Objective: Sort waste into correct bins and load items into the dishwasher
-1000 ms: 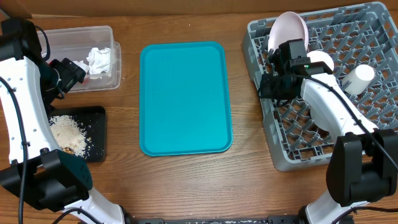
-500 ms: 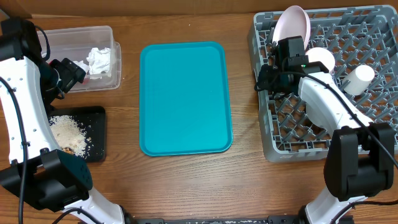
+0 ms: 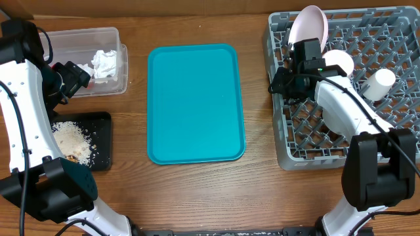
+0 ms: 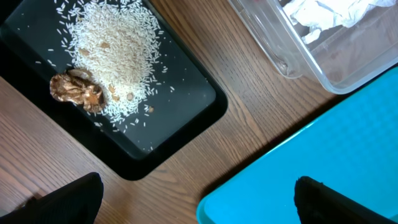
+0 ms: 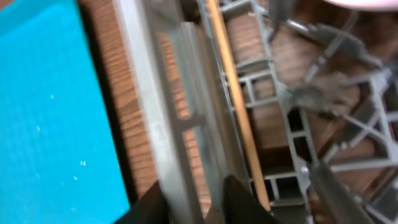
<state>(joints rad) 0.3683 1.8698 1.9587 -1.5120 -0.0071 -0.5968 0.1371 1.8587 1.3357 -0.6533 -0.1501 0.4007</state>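
Evidently the right gripper (image 5: 198, 198) is releasing the dish rack's rim facing the teal tray (image 3: 197, 105); left gripper (image 4: 199, 202) gapes wide.

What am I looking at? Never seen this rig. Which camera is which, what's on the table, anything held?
It is a robot with a left arm and a right arm at a wooden table, each ending in a two-finger gripper. The wide picture comes from a fixed camera overhead. The other two come from a camera on each wrist, looking past that arm's own fingers.

On the table: a teal tray in the middle, a clear tub holding a crumpled napkin, and a black tray with rice and a brown food piece. A grey dish rack holds a pink plate and a white cup.

The left gripper is open and holds nothing. The right gripper straddles the rack's wall and is letting go of it.
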